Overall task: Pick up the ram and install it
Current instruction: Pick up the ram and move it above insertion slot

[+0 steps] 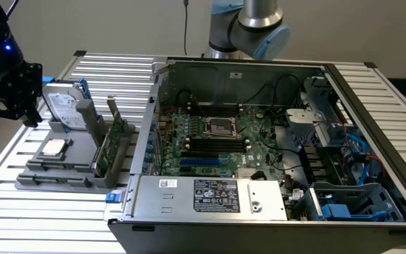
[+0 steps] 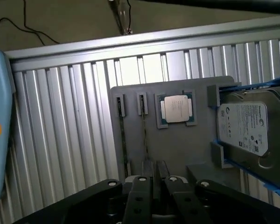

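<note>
The ram (image 2: 144, 134) looks light, stiff and fragile, best pinched across its faces mid-length; the hand (image 2: 154, 171) hangs narrowly parted, empty.

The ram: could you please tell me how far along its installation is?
Nothing looks done: the ram appears to stand edge-on in the grey holder. In hand: the end effector hovers above that holder. Left: lifting it and seating it in the motherboard.

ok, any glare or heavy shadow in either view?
Wrist view: glare whitens the ribbed table beside the grey holder, the processor lid shines, the gripper sits dark. Exterior view: light is even, the open case is shadowed in its drive bays, a blue indicator glows near that view's left edge.
</note>
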`<state>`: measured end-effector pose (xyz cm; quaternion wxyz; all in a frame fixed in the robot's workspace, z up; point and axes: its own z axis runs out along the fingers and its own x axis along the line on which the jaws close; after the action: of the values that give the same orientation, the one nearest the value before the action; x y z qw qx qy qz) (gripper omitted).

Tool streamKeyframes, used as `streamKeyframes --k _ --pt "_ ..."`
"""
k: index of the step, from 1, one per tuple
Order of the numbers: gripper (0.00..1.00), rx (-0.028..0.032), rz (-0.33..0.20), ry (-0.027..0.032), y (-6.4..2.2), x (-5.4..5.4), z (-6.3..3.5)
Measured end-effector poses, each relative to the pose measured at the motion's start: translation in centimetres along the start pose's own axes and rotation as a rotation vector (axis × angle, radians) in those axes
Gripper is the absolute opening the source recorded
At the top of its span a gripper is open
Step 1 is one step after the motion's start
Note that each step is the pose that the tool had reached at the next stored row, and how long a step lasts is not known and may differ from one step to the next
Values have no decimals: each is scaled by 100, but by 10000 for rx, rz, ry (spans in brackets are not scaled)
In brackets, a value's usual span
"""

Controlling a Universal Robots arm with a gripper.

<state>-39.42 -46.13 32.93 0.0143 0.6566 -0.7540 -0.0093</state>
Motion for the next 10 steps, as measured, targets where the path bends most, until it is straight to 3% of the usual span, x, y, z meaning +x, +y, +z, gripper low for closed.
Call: streamKeyframes --k 3,10 --pt "30 0 -6 -3 -7 41 20" --pt "30 -4 -189 -32 -31 184 149"
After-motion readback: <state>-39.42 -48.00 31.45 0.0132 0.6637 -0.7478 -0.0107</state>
